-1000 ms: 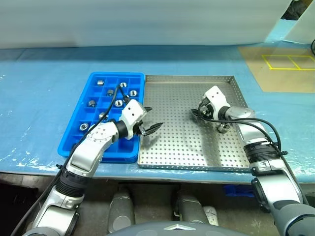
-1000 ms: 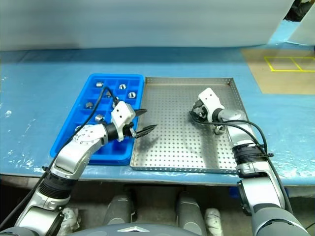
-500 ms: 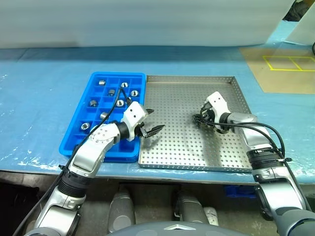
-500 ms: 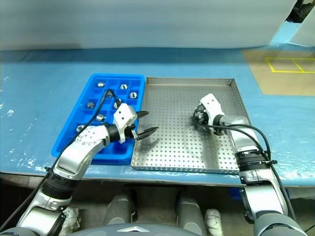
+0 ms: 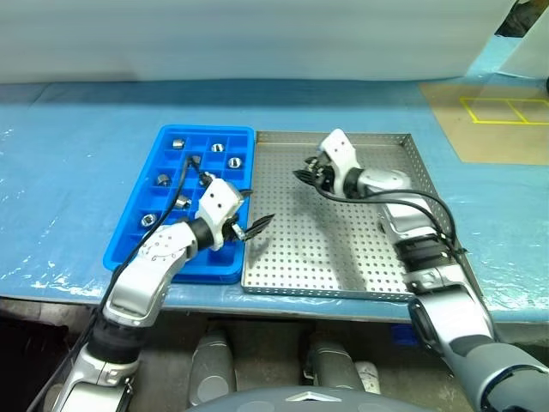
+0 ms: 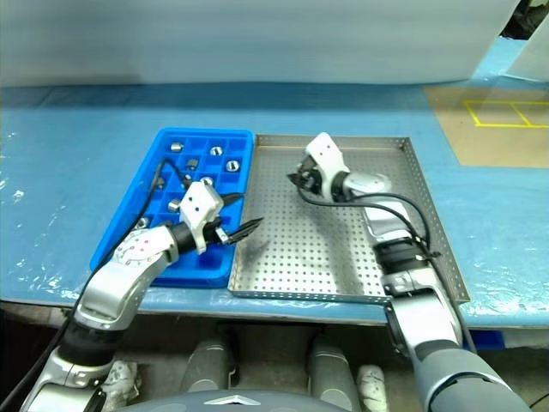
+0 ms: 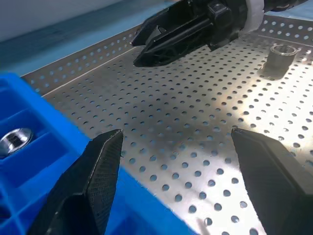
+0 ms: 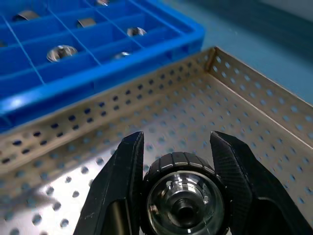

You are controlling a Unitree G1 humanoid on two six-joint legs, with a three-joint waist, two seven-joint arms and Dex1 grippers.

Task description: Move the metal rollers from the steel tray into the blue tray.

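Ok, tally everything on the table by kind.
metal rollers: 10 visible (8 in compartments, 1 loose, 1 in the right gripper)
blue tray: 1
steel tray: 1
Total: 12; the left gripper may hide more.

roller in right gripper (image 8: 185, 205): lower part cut off by the right wrist view's edge; flanks covered by the two fingers (image 8: 119, 191); too small to make out in the head views.
blue tray (image 5: 129, 230): part hidden behind the left gripper (image 5: 249, 215) and its wrist; any compartment contents there cannot be told.
rollers in blue tray (image 5: 160, 179): small; central holes not resolvable in the head views.
roller on steel tray (image 7: 280, 55): seen in the left wrist view; in the head views the right forearm covers that area.
steel tray (image 5: 317, 257): right part of floor partly hidden under the right arm.
left gripper fingers (image 7: 100, 176): bases cut off by the picture's edge.
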